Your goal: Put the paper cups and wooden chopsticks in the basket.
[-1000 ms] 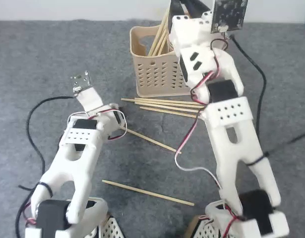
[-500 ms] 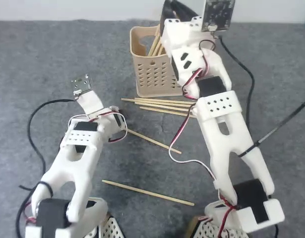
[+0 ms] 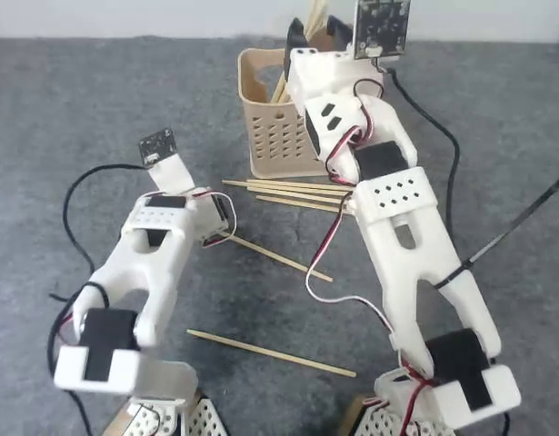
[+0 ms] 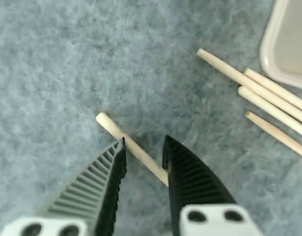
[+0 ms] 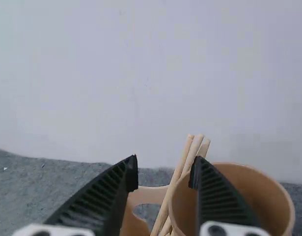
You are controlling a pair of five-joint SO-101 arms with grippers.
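Partly done: some wooden chopsticks (image 3: 281, 86) upright in basket (image 3: 279, 136), by right gripper (image 5: 164, 167), jaws parted. Left gripper (image 4: 143, 147), narrowly apart, straddling one chopstick (image 4: 116, 130) on table (image 3: 79, 91); bundle (image 3: 288, 191) beside basket and stray stick (image 3: 270, 352) left.

Item: right gripper (image 5: 164, 160), two black ribbed fingers (image 5: 109, 194) on white bases, tips set apart. Between the tips, nearer one finger: bundle of wooden chopsticks (image 5: 192, 147), standing at a slant, ends rising above the fingertips. Below them: tan basket (image 5: 150, 194), wall with a cut-out opening; beside it a round tan rim (image 5: 268, 183), cup or basket not determinable. Background was a plain white wall (image 5: 141, 73), with a strip of grey table covering (image 5: 33, 163) at its foot
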